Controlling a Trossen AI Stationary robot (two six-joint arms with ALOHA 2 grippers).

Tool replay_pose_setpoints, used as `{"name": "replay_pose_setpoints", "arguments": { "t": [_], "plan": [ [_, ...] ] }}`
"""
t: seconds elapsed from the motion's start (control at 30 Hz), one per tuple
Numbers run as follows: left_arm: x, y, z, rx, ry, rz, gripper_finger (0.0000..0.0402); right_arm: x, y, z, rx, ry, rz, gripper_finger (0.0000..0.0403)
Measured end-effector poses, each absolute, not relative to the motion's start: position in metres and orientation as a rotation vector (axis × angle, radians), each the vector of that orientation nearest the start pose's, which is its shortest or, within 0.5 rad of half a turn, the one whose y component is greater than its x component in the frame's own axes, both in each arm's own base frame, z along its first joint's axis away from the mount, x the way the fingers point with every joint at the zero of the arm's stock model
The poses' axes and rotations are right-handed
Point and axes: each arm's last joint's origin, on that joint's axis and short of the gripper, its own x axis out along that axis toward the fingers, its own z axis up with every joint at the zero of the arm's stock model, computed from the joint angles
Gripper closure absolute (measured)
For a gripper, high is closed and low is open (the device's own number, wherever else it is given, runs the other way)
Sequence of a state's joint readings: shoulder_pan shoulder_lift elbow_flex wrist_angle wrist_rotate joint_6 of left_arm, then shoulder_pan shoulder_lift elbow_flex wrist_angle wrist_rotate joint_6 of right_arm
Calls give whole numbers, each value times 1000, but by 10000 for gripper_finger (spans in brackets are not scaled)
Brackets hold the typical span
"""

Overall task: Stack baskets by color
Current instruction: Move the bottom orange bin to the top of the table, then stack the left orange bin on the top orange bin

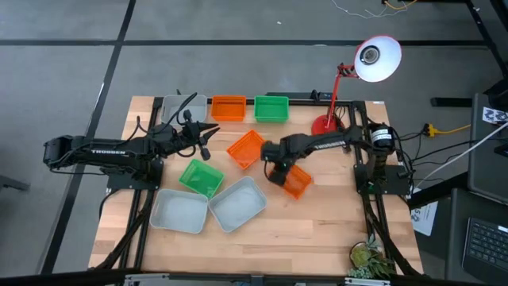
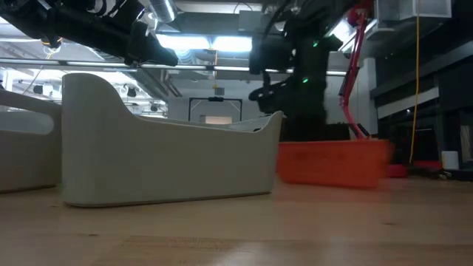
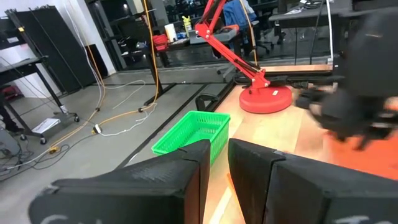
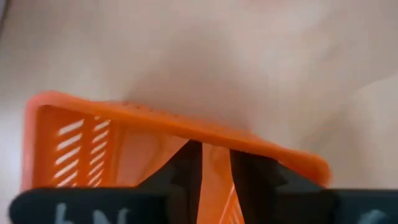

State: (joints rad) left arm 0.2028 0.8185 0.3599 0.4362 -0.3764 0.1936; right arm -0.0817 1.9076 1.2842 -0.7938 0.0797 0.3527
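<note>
Orange basket (image 4: 87, 149) — slotted plastic, rectangular — its thin wall pinched between right gripper (image 4: 214, 165) jaws; left's nearly together, empty.

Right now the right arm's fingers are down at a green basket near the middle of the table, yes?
Not quite. The basket under the right gripper is orange, not green; the high view shows it, and the right wrist view shows the fingers at its orange wall. The rest stands.
</note>
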Motion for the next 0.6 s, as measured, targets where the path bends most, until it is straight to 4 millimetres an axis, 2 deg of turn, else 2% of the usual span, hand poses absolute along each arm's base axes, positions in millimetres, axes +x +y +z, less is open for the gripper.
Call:
{"name": "replay_pose_setpoints", "arguments": {
  "t": [0.13,0.33,0.47,0.6],
  "plan": [
    [175,47,239,190,80,575,349,367,-59,167,176,1221,-418,319],
    [175,47,239,189,79,575,349,389,-87,181,145,911,-417,319],
    [175,47,239,189,80,575,349,396,-90,187,168,819,-369,319],
    [175,47,240,153,66,576,349,390,-81,184,214,925,-285,319]
  ]
}}
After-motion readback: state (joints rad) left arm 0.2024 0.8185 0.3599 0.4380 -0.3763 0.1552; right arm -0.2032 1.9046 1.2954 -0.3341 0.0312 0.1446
